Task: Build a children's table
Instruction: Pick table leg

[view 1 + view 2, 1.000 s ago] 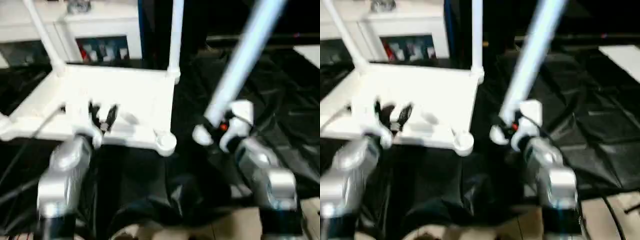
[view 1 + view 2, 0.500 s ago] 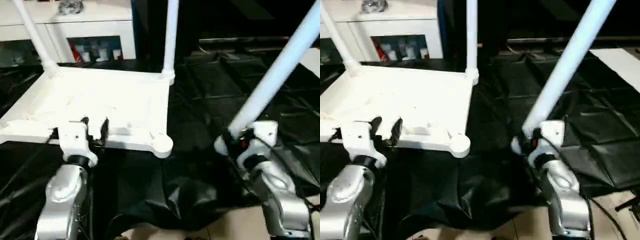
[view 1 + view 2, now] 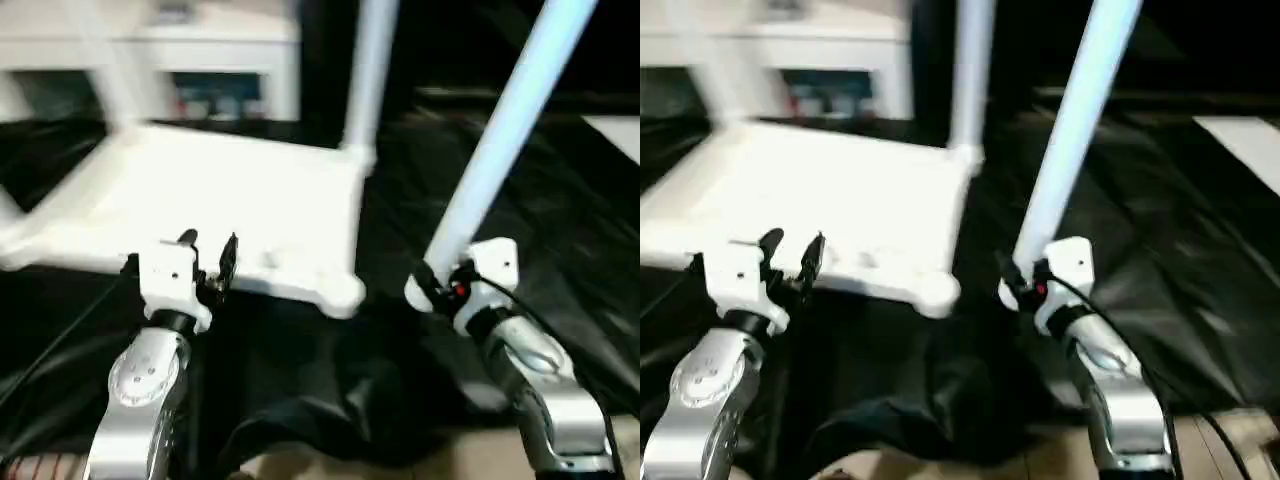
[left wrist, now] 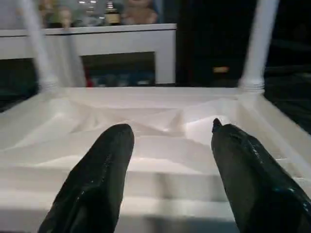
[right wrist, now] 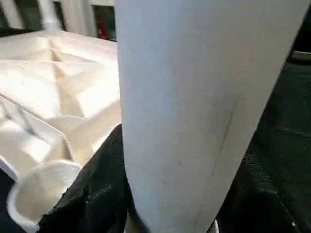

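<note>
While the loose leg (image 3: 500, 140) is gripped near its lower end by the right pincer (image 3: 445, 285), its long axis rises steeply from the pincer and leans away to that pincer's right. The empty corner socket (image 3: 345, 292) of the upturned table top (image 3: 220, 190) lies just to the left of this pincer, at about its height, and is far nearer to the right arm than to the left. The left pincer (image 3: 205, 262) is held about half open with nothing between its fingers (image 4: 102, 170), just short of the near edge of the top. Beyond both pincers, two legs (image 3: 368, 70) are already standing in the far corners, so the held leg would probably have to be tipped upright over the near socket.
</note>
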Controlling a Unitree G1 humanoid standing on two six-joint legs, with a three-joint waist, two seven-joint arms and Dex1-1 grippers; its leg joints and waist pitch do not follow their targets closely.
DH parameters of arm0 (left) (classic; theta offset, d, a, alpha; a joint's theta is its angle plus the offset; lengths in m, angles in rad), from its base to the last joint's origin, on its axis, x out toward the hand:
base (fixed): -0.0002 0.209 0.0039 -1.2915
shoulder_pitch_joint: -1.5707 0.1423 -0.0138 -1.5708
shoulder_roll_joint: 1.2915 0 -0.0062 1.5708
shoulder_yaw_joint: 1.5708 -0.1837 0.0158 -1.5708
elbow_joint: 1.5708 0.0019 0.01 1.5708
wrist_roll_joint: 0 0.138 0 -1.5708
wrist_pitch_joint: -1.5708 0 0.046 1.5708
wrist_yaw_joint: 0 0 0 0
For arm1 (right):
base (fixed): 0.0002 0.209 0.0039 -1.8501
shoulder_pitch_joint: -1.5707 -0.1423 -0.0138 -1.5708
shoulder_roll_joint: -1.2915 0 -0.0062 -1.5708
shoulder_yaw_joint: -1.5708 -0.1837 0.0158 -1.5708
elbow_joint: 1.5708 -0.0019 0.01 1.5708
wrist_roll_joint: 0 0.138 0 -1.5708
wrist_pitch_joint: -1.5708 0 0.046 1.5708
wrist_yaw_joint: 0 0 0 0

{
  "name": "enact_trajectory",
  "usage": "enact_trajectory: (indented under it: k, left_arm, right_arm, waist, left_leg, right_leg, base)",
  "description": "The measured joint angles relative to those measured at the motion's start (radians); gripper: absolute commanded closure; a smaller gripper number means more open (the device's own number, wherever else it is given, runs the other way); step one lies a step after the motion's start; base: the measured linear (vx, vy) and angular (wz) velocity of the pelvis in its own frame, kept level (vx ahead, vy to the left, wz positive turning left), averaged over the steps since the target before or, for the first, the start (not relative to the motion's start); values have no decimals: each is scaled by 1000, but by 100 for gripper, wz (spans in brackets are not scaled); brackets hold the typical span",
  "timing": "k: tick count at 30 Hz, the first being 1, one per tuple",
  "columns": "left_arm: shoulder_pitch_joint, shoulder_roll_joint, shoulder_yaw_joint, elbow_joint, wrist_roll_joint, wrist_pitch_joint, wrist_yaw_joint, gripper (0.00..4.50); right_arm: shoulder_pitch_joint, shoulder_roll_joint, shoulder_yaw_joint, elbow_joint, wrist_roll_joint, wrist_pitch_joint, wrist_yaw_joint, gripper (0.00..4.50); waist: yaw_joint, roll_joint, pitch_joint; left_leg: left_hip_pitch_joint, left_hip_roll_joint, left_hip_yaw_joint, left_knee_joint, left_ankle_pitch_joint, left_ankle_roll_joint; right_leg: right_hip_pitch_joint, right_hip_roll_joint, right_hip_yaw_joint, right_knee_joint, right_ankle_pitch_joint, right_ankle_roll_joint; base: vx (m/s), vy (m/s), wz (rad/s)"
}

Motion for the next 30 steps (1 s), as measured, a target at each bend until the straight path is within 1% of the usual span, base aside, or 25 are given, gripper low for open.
enact_trajectory:
  k: [1, 2, 3, 4, 5, 6, 7, 8, 9, 11, 13, 15, 20, 22, 23, 25, 26, 28, 29, 30]
  left_arm:
    - [-2, 0, 0, -3, -3, 0, 0, 150]
    - [-3, 2, 0, -11, -4, 0, -1, 150]
    - [-4, -1, 0, -11, -4, 2, 2, 150]
    - [-3, -13, -6, -11, -3, 4, 4, 150]
    - [-4, -15, -14, -11, -2, 8, 4, 150]
    - [-7, -14, -14, -11, -2, 11, 5, 150]
    - [-12, -14, -13, -12, -2, 13, 5, 150]
    - [-15, -12, -8, -11, -2, 16, 7, 150]
    - [-16, -12, -5, -10, -2, 20, 8, 150]
    - [-19, -14, -3, -7, -3, 28, 12, 150]
    - [-20, -14, 0, -6, -4, 30, 13, 150]
    - [-29, -14, 2, -6, -4, 33, 14, 150]
    - [-41, -11, 0, -5, -3, 39, 10, 150]
    - [-60, 0, -3, 18, -17, 40, -25, 150]
    - [-94, 12, -10, 55, -36, 42, -63, 150]
    - [-170, 41, -30, 124, -74, 51, -153, 123]
    - [-225, 61, -46, 167, -103, 61, -233, 116]
    - [-305, 107, -92, 239, -112, 64, -352, 111]
    - [-349, 140, -129, 294, -108, 59, -437, 84]
    - [-374, 166, -159, 331, -96, 49, -500, 84]
  right_arm:
    - [1, 0, 0, 0, 5, 0, 0, 261]
    - [3, -3, -1, 1, 9, 0, -1, 261]
    - [10, -10, -4, 2, 10, -1, -2, 261]
    - [13, -20, -13, 2, 9, -1, -2, 261]
    - [11, -24, -23, 2, 9, -2, -4, 261]
    - [14, -23, -28, 2, 9, -3, -4, 261]
    - [16, -25, -32, 3, 9, -2, -5, 261]
    - [15, -21, -32, 3, 10, -2, -5, 261]
    - [15, -20, -29, 3, 10, -2, -5, 261]
    - [15, -20, -28, 4, 10, -2, -6, 261]
    - [14, -20, -26, 4, 10, -2, -10, 261]
    - [14, -21, -20, 4, 9, -2, -13, 261]
    - [13, -19, -17, 20, 9, -2, -15, 261]
    - [9, -18, -18, 32, 9, -2, -15, 261]
    - [-1, -18, -20, 42, 10, -2, -15, 261]
    - [-32, -23, -19, 64, 11, -2, -3, 261]
    - [-52, -31, -18, 74, 11, -4, 5, 261]
    - [-76, -57, -14, 89, 10, -8, 23, 261]
    - [-84, -74, -15, 103, 9, -15, 35, 261]
    - [-87, -85, -15, 109, 9, -19, 44, 261]
  waist:
    - [5, -1, 6]
    - [8, -17, 11]
    - [12, -32, 7]
    - [23, -33, 4]
    - [40, -23, -6]
    - [46, -16, -16]
    - [49, -8, -26]
    - [52, -5, -31]
    - [52, -4, -32]
    - [52, -4, -33]
    - [52, -4, -33]
    - [52, -4, -32]
    - [49, -4, -32]
    - [50, -7, -31]
    - [51, -9, -29]
    - [54, -10, -29]
    - [55, -10, -29]
    - [54, -9, -29]
    - [53, -9, -29]
    - [51, -8, -29]
  left_leg:
    - [11, 3, 17, -3, 0, -1]
    - [32, 1, 41, -1, -1, -3]
    - [50, 0, 55, 6, -12, -11]
    - [53, -3, 61, 7, -32, -8]
    - [36, -12, 48, 1, -35, -2]
    - [25, -14, 43, -6, -28, -10]
    - [10, -13, 41, -9, 4, -14]
    - [-9, -13, 37, 3, 13, -14]
    - [-19, -13, 34, 5, 12, -14]
    - [-33, -14, 33, 9, 10, -11]
    - [-33, -13, 33, 8, 8, -9]
    - [-32, -13, 35, 3, 2, -10]
    - [-28, -12, 40, 4, 2, -10]
    - [-27, -12, 43, 3, 2, -10]
    - [-26, -13, 44, 3, 3, -9]
    - [-27, -13, 45, 3, 7, -9]
    - [-26, -13, 47, 3, 8, -8]
    - [-24, -13, 53, 3, 8, -7]
    - [-21, -14, 56, 3, 8, -7]
    - [-21, -14, 57, 3, 8, -7]
  right_leg:
    - [-1, 3, 26, 37, -28, -1]
    - [-2, 6, 67, 72, -48, 1]
    - [-4, 16, 84, 77, -59, 4]
    - [-4, 16, 92, 76, -61, 2]
    - [-9, 17, 95, 72, -60, 3]
    - [-23, 19, 99, 71, -56, 4]
    - [-39, 24, 101, 74, -53, 5]
    - [-56, 28, 105, 80, -48, 7]
    - [-62, 30, 106, 79, -47, 7]
    - [-72, 32, 109, 77, -45, 9]
    - [-71, 31, 110, 72, -44, 8]
    - [-69, 32, 110, 63, -42, 0]
    - [-68, 31, 117, 61, -34, 1]
    - [-69, 31, 120, 61, -32, 4]
    - [-70, 32, 121, 61, -30, 6]
    - [-71, 32, 123, 61, -27, 7]
    - [-72, 32, 126, 61, -24, 8]
    - [-72, 31, 132, 61, -21, 10]
    - [-71, 31, 135, 61, -20, 11]
    - [-71, 31, 136, 60, -20, 12]
  base:
    - [15, -67, -4]
    - [86, -71, 12]
    - [86, -71, 12]
    - [131, -36, -2]
    - [130, -9, -20]
    - [130, -9, -20]
    - [134, -2, -8]
    - [77, 16, -4]
    - [77, 16, -4]
    - [0, 0, 0]
    - [0, 0, 0]
    - [0, 0, 0]
    - [0, 0, 0]
    - [0, 0, 0]
    - [0, 0, 0]
    - [0, 0, 0]
    - [0, 0, 0]
    - [0, 0, 0]
    - [0, 0, 0]
    - [0, 0, 0]
